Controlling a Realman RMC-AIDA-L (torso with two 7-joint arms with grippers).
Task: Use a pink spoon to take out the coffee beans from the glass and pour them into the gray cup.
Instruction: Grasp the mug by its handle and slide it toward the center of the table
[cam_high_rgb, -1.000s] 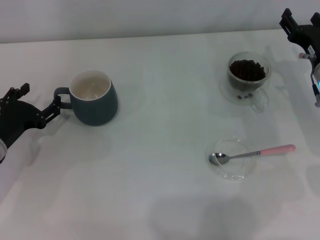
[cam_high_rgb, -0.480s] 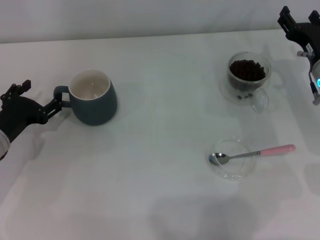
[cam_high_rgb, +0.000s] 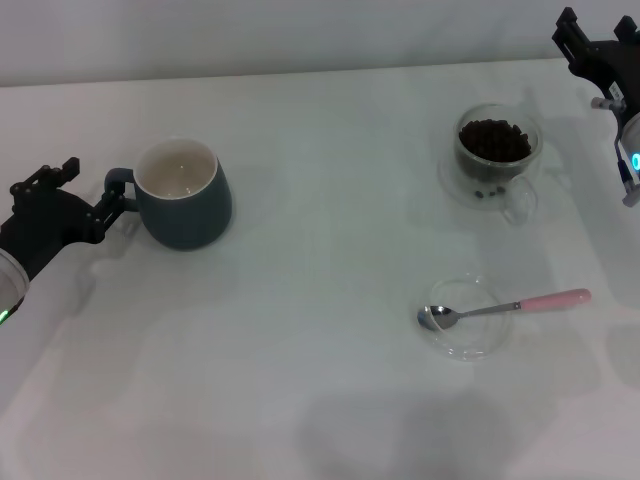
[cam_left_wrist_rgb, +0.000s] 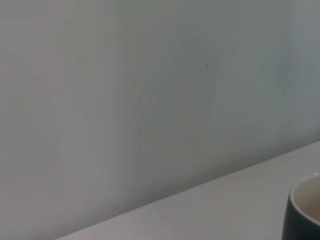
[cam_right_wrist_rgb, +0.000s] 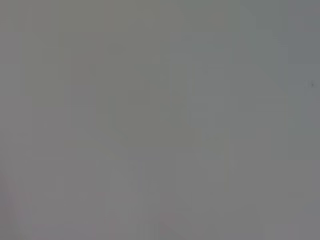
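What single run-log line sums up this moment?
left gripper: at gray cup handle | right gripper: far right | pink spoon: on saucer | coffee beans: in glass

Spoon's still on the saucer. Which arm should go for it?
Probably the right. The pink spoon lies on the robot's right side, handle toward that edge, near the glass of coffee beans. The right pincer is free; the left pincer is at the gray cup's handle.

1. I count one rounded dark blue-gray ceramic mug (cam_high_rgb: 183, 205).
2. One clear double-walled glass cup (cam_high_rgb: 495, 157), holding one heap of dark coffee beans (cam_high_rgb: 494, 139).
3. One pink-handled metal teaspoon (cam_high_rgb: 505, 307).
4. One flat clear glass saucer (cam_high_rgb: 467, 318).
5. Two black grippers: left (cam_high_rgb: 108, 207), right (cam_high_rgb: 590, 50).
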